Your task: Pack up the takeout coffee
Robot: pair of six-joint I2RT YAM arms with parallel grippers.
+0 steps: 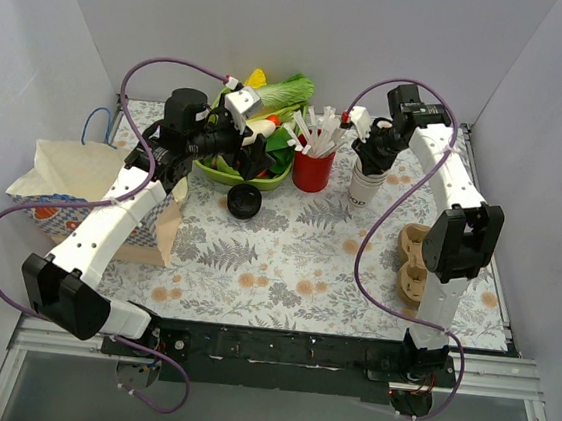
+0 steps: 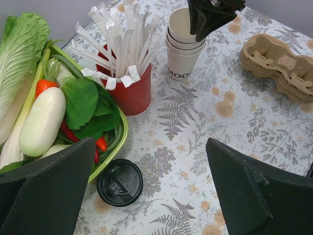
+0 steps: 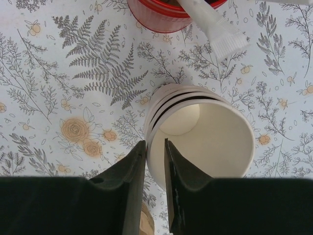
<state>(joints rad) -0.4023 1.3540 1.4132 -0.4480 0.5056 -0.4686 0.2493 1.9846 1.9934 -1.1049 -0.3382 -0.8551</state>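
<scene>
No paper cup with a black lid on it shows in any view. A black lid (image 1: 244,202) lies on the table by the green tray; it also shows in the left wrist view (image 2: 120,182). My left gripper (image 1: 256,158) is open and empty, hovering above the table near that lid (image 2: 150,142). My right gripper (image 1: 367,154) is closing on the rim of the top cup of the stacked lidless white cups (image 1: 366,191), one finger inside and one outside (image 3: 155,143). The stack (image 2: 183,54) stands right of the red straw holder (image 1: 312,171).
A green tray (image 1: 214,173) of vegetables is at the back left. A white paper bag (image 1: 73,184) and a brown bag (image 1: 163,228) stand at the left. Cardboard cup carriers (image 1: 414,265) lie at the right. White walls enclose the table.
</scene>
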